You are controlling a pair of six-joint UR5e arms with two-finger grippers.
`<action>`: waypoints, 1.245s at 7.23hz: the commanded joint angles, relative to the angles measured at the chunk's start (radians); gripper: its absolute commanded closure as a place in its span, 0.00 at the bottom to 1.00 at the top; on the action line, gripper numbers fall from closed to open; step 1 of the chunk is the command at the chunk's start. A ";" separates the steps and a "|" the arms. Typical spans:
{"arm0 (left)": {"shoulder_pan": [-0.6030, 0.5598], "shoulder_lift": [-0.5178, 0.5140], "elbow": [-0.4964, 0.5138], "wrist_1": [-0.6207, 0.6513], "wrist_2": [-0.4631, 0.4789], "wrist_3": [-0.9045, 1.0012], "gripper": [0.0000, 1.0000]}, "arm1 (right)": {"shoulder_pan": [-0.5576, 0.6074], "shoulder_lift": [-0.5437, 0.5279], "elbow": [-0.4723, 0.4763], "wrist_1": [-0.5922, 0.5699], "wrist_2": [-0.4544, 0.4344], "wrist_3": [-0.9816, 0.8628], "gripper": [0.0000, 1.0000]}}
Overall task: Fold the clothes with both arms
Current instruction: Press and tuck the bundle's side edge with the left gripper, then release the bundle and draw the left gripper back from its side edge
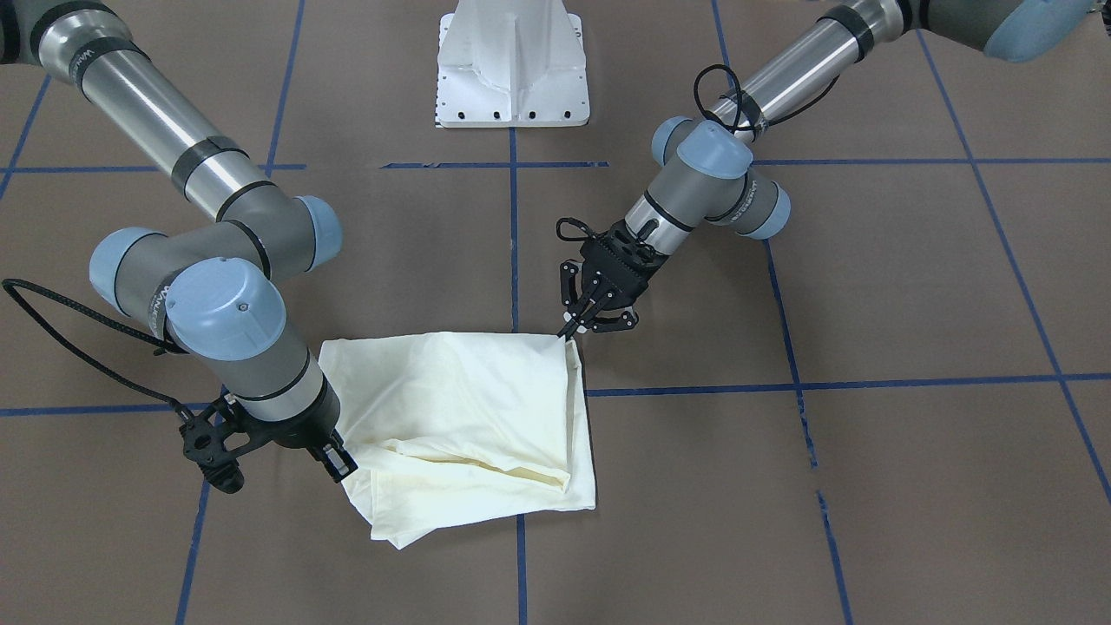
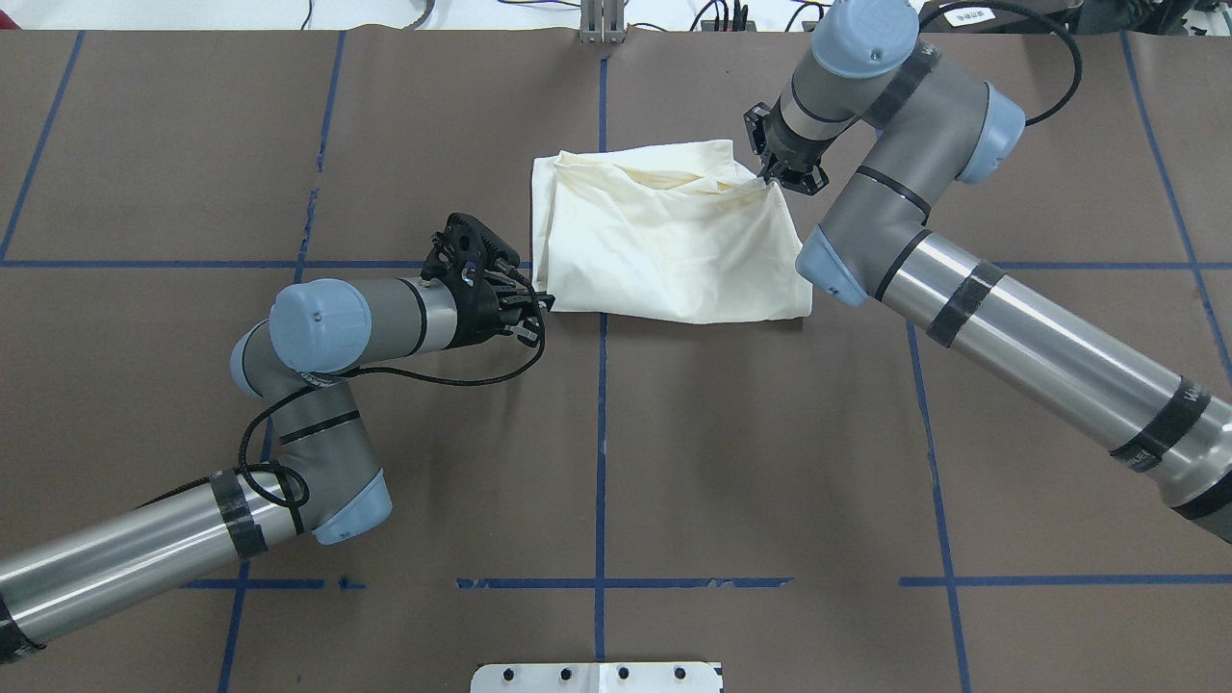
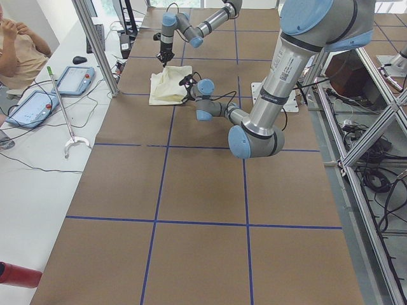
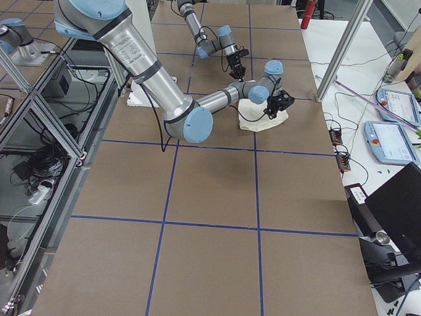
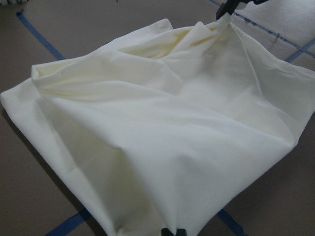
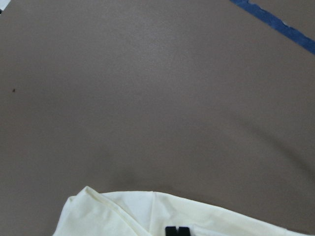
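The cream-white shirt (image 1: 460, 408) lies folded into a rough rectangle on the brown table, plain side up, with no print showing. It also shows in the overhead view (image 2: 664, 241) and fills the left wrist view (image 5: 172, 123). My left gripper (image 2: 541, 306) is shut on the shirt's corner nearest the robot's left side (image 1: 573, 328); its tips show at the bottom of the left wrist view (image 5: 172, 231). My right gripper (image 2: 773, 178) is shut on the far right corner (image 1: 345, 460), where the fabric is pulled up slightly. Its tips pinch the fabric edge (image 6: 176, 230).
The white fixed pedestal (image 1: 512, 69) stands at the robot's side of the table. Blue tape lines (image 2: 601, 433) cross the brown surface. An operator (image 3: 19, 44) sits beside tablets (image 3: 70, 79) beyond the table's far edge.
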 commanded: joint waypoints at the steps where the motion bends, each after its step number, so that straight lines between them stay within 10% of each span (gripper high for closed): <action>1: 0.007 0.023 -0.002 -0.058 -0.002 -0.010 1.00 | -0.002 0.001 -0.006 0.001 0.000 0.000 1.00; 5: 0.033 0.024 -0.022 -0.060 -0.002 -0.010 1.00 | -0.003 0.016 -0.007 0.001 0.000 0.002 1.00; 6: 0.035 0.021 -0.025 -0.060 -0.002 -0.042 0.55 | -0.005 0.019 -0.007 0.003 0.000 0.002 1.00; 7: 0.033 0.026 -0.046 -0.057 -0.008 -0.065 0.39 | -0.005 0.019 -0.009 0.003 0.000 0.002 1.00; 9: 0.026 0.108 -0.150 -0.041 -0.029 -0.108 0.33 | -0.005 0.028 -0.009 0.003 0.000 0.002 1.00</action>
